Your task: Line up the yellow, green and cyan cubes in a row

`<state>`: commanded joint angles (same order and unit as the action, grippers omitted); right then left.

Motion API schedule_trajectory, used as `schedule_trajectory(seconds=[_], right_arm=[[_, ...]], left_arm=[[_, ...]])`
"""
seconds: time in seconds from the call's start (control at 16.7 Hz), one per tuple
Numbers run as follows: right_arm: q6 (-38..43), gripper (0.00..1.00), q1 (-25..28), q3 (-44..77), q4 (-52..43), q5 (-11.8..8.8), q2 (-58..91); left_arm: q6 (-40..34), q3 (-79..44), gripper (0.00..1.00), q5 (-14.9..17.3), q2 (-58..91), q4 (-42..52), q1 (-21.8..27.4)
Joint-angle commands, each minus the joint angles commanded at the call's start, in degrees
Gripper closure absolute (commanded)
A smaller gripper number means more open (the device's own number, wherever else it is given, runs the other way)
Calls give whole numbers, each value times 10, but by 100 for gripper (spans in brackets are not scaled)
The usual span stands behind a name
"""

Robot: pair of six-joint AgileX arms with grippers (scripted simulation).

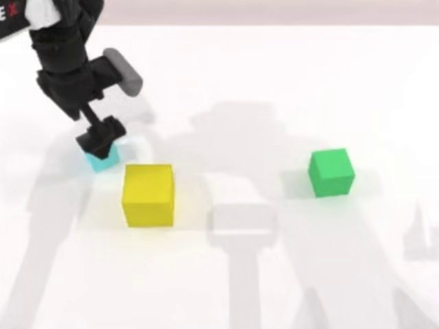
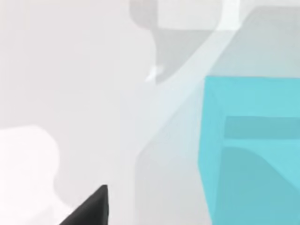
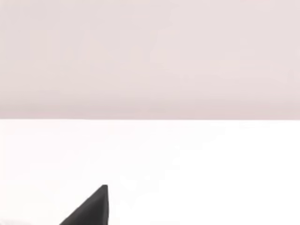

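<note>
The left end effector (image 1: 100, 142) is seen low over the cyan cube (image 1: 103, 161), at the left of the bench (image 1: 233, 75) in the top view. The cube is covered from above by the fingers, and only its near edge shows below them. Whether the fingers are spread or pressed against the cube cannot be told. In the left wrist view the cyan cube (image 2: 253, 150) fills much of the picture, very close to the camera.

The yellow cube (image 1: 147, 195) is placed just beside the cyan one, toward the middle of the bench. The green cube (image 1: 331, 173) is set well apart, toward the right. The right arm is not seen in the top view; only bare bench is shown by its wrist camera, so its end effector's state cannot be told.

All three cubes are judged to be light, stiff and matte, so a firm pinch across two opposite flat faces should hold without slipping. The cyan cube is the smallest and is best taken centred.

Little room is left between the cyan and yellow cubes. Open bench lies between the yellow and green cubes.
</note>
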<state>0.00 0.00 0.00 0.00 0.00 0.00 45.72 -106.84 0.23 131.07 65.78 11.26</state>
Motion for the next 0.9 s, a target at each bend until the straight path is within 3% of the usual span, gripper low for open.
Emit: schedule_trajectory(seconds=[0.24, 0.54, 0.9], right_arm=[[0, 0, 0, 0, 0, 0, 0], [0, 0, 0, 0, 0, 0, 0], [0, 0, 0, 0, 0, 0, 0]], left_arm=[[0, 62, 0, 0, 26, -92, 0], [0, 75, 0, 0, 33, -108, 0], [0, 75, 45, 0, 33, -108, 0]])
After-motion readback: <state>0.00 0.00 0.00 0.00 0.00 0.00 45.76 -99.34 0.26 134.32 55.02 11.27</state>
